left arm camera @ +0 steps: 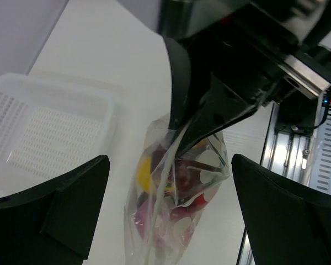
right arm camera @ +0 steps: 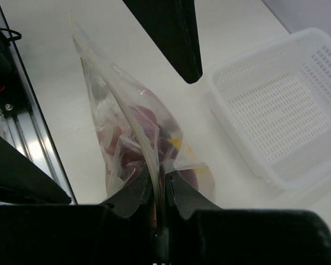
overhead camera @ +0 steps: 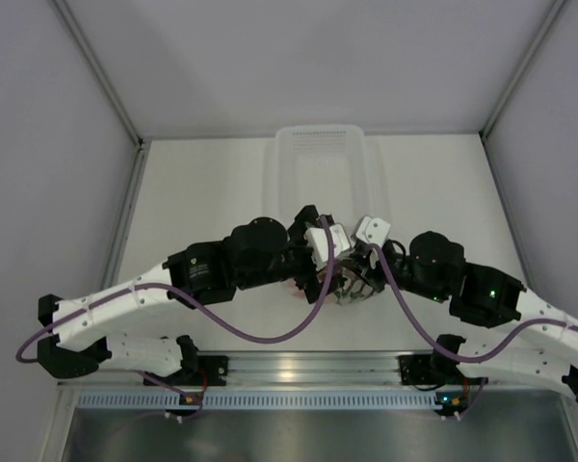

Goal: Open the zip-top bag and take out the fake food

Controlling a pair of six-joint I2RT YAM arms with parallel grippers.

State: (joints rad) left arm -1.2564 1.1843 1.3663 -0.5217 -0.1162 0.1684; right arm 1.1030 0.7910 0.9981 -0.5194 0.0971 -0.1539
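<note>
The zip-top bag [left arm camera: 174, 212], see-through with white dots, hangs above the table. My right gripper [right arm camera: 161, 186] is shut on the bag's zip edge and shows in the left wrist view as a dark clamp [left arm camera: 196, 118] on the bag's top. The fake food is inside the bag: a yellow piece [left arm camera: 144, 171], dark red pieces [left arm camera: 183, 178] and reddish-purple pieces [right arm camera: 139, 126]. My left gripper [left arm camera: 170, 165] is open, its fingers [left arm camera: 71, 193] standing wide on either side of the bag without touching it. In the top view both grippers meet at the table's middle, over the bag [overhead camera: 352, 289].
A rigid white mesh basket [overhead camera: 318, 159] stands at the table's back centre, close beyond the bag [right arm camera: 276, 105]. The aluminium rail with the arm bases [overhead camera: 299, 368] runs along the near edge. Grey walls close the table in at both sides and the back.
</note>
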